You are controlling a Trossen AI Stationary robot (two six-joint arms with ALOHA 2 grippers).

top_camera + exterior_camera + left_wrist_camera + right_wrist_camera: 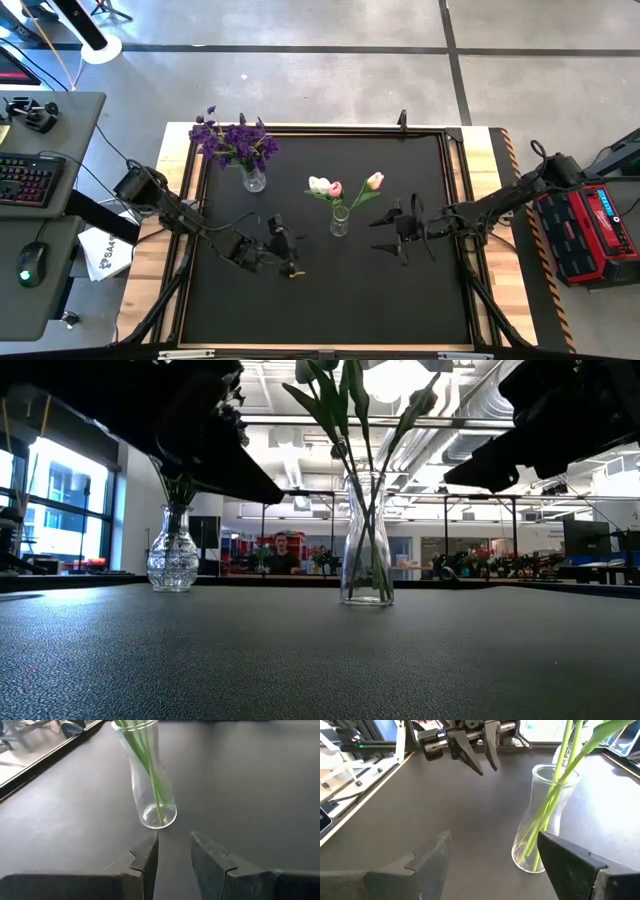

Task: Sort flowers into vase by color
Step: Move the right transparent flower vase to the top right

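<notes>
**Both vases filled, both arms hovering empty**

Black matting (330, 290) covers the table I'm working over, framed by pale wood at the edges. Nearest my side of it, the left gripper (283, 255) hangs low above the mat, its fingers (145, 862) a narrow gap apart with nothing between them. Level with it, the right gripper (400, 228) sits with its fingers (432, 855) spread wide, also empty, just beside the clear vase (340, 222).

That slim, waisted vase stands upright near the middle of the mat and holds the tulips (335, 188): long green stems, small heads, white, pink and a paler pink. Farther back, towards the left corner, a cut-glass vase (254, 180) holds the purple flowers (234, 140), a dense dark cluster spreading over its rim.

Beyond the table, I see a keyboard (28, 178) and mouse (31, 262) on a grey desk at left, a red case (585, 228) at right. Across the room sit windows, ceiling ducting and a person (281, 554). No writing is legible to me.
</notes>
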